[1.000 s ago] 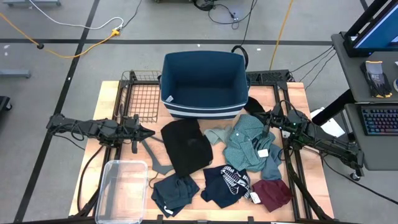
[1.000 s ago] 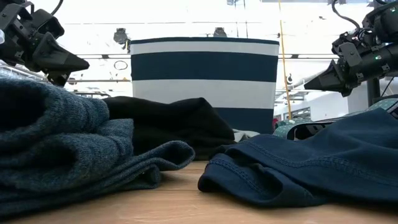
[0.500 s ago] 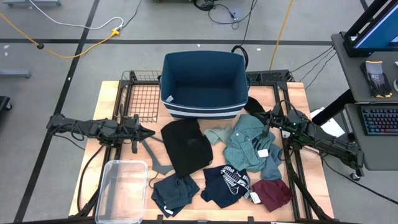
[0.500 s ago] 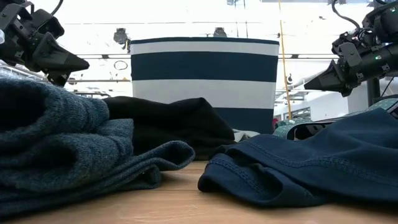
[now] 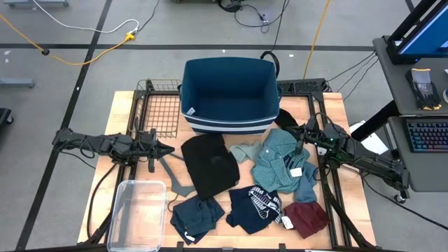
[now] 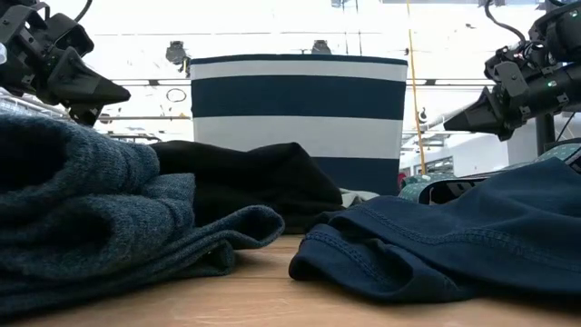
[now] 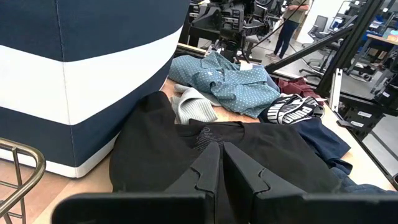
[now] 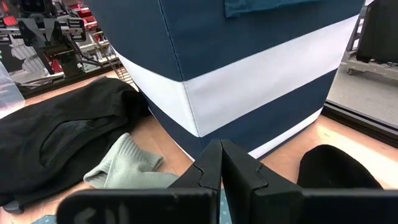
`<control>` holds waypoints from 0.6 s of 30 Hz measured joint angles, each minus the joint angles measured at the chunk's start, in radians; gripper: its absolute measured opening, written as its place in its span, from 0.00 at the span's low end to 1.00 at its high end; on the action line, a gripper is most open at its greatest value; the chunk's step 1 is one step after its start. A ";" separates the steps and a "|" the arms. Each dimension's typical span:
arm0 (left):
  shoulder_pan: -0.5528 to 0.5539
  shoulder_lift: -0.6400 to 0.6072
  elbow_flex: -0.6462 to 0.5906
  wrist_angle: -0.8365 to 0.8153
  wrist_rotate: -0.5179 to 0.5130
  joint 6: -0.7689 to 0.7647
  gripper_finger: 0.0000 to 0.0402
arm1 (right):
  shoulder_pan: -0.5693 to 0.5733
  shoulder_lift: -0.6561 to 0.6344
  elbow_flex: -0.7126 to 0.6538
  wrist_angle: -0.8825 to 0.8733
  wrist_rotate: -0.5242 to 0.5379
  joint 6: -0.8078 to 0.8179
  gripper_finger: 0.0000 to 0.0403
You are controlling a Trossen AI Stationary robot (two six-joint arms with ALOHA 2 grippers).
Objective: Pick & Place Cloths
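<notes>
- Just beside our left gripper (image 5: pixel 170 150), fingers pressed together & holding nothing, black cloth (image 5: pixel 208 165) is lying toward table centre, long axis running from bin (image 5: pixel 227 94) toward the near edge.
- We're judging left arm nearer to it.
- Right gripper (image 5: pixel 299 133), also pinched together & empty, is hovering by teal checked cloth (image 5: pixel 278 159).
- Bin is sitting empty behind the cloths.

Grey concrete floor (image 5: pixel 84 63) with dark tape lines. Yellow cable (image 5: pixel 70 50) and white cable (image 5: pixel 77 24) run across it at far left. Desk (image 5: pixel 413 115) at right holds a keyboard (image 5: pixel 428 134) and a monitor (image 5: pixel 427 28). Bright ceiling lights (image 6: pixel 272 18) in the low view.
</notes>
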 joint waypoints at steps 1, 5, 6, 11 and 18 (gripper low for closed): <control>0.000 0.000 0.000 0.000 0.000 0.000 0.05 | 0.000 0.000 0.000 0.002 0.000 0.000 0.01; 0.000 0.000 0.000 0.000 0.000 0.000 0.05 | 0.000 0.000 0.000 0.009 -0.004 0.062 0.01; 0.000 0.000 0.000 0.000 0.000 0.000 0.05 | 0.000 0.000 0.000 0.013 -0.004 0.132 0.01; 0.000 0.000 0.000 0.000 0.000 0.000 0.05 | 0.000 0.000 0.000 0.023 -0.004 0.529 0.01; 0.000 0.000 0.000 0.000 -0.034 0.024 0.05 | 0.002 0.000 0.000 0.215 0.000 0.551 0.01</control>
